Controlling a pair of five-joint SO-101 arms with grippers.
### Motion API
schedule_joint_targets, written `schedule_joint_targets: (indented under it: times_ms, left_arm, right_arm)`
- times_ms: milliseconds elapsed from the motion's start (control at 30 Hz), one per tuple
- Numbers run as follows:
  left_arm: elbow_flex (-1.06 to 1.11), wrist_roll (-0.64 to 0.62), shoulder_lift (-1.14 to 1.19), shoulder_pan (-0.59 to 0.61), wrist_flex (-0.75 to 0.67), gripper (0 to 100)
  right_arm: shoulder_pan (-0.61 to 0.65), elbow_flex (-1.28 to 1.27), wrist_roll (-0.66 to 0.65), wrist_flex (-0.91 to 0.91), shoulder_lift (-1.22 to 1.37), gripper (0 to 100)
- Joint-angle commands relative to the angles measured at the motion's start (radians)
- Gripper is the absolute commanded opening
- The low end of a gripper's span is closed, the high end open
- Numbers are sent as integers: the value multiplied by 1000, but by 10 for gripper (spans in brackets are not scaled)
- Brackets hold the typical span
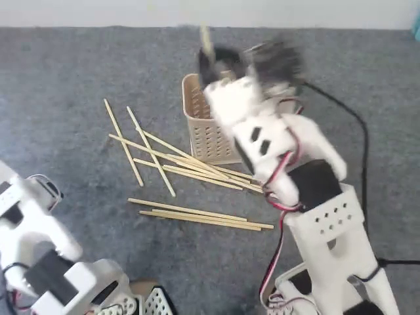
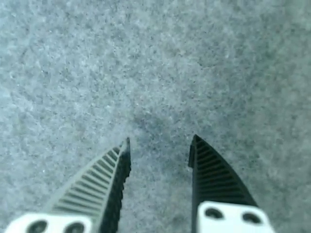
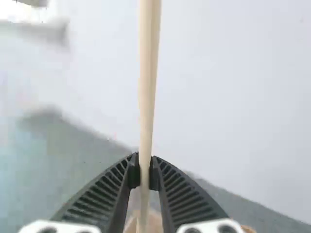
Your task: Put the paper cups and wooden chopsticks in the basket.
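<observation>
The right arm [image 1: 289, 164] stands at the near right of the counter [image 1: 72, 72], which is covered in grey felt-like cloth, and leans away toward the far side. Its hand [image 3: 144, 167] is raised above the basket [image 1: 209, 141] and is clamped narrowly on a single chopstick [image 3: 147, 73]. The stick runs straight between the two fingertips and pokes up past them; in the high view its top end [image 1: 206, 41] shows above the blurred hand [image 1: 216, 65].

The basket is a tall beige one with perforated walls, standing upright near the middle of the counter, toward the far side.

The loose chopsticks [image 1: 164, 157] lie flat on the cloth to the left of the basket and just nearer than it, crossing one another in a fan whose right-hand ends reach the basket's base. A few more sticks [image 1: 197, 215] lie side by side closer in, almost parallel, apart from the fan.

The left arm [image 1: 39, 243] sits folded at the near left corner, well apart from the sticks. Its hand [image 2: 160, 145] is partly open, holding nothing, with bare grey cloth between the fingertips.

A black cable [image 1: 357, 128] curves along the right side of the counter.
</observation>
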State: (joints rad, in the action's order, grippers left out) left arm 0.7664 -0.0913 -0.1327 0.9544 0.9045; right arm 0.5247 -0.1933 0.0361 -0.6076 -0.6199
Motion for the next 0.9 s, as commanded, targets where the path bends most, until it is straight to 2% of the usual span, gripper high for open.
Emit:
schedule_joint_targets:
  times_ms: [0, 467, 633, 800, 867]
  left_arm:
    - [-38, -6, -3, 6, -23, 188]
    - [-36, -6, -2, 6, -25, 188]
    - [-36, -6, -2, 5, -25, 188]
    - [-36, -6, -2, 5, -25, 188]
    - [-36, -6, 0, 5, -25, 188]
  right_arm:
    - [-97, -21, 239, 196, -42, 8]
    - [-125, -448, 250, 615, -42, 8]
    - [-124, -535, 239, 621, -42, 14]
    - [-68, -557, 163, 605, -42, 133]
    - [-45, -557, 157, 605, -54, 144]
